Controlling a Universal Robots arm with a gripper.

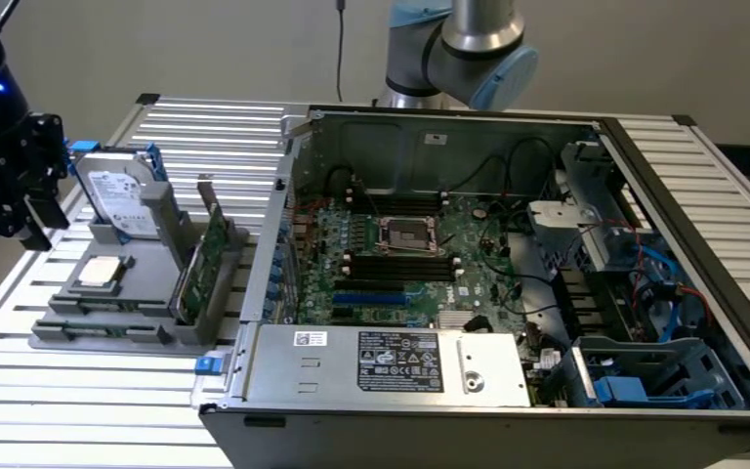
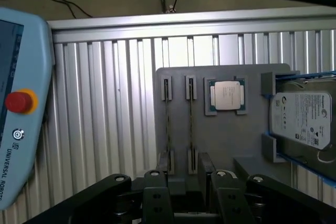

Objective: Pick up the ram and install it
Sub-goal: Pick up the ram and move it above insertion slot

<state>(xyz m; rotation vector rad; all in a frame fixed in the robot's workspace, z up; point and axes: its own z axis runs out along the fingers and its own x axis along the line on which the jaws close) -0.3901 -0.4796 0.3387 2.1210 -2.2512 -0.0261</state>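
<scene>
Two thin green boards stand on edge in the slots of a grey holder (image 2: 231, 145). In the wrist view they appear as two narrow lines, one board (image 2: 167, 124) beside the other (image 2: 190, 124). I cannot tell which of them is the ram. In the exterior view a green board (image 1: 210, 259) stands on the same holder (image 1: 114, 327). My gripper (image 2: 186, 195) hangs above the near end of the slots, open, with nothing between its black fingers (image 2: 157, 200). In the exterior view the gripper (image 1: 17, 195) is at the far left, beside the holder.
A processor chip (image 2: 227, 95) and a hard drive (image 2: 304, 119) also sit on the holder. A teach pendant (image 2: 21, 103) with a red button lies on the slatted table (image 2: 105, 119). The open computer case (image 1: 687, 195) with its motherboard (image 1: 401, 264) fills the exterior view's right.
</scene>
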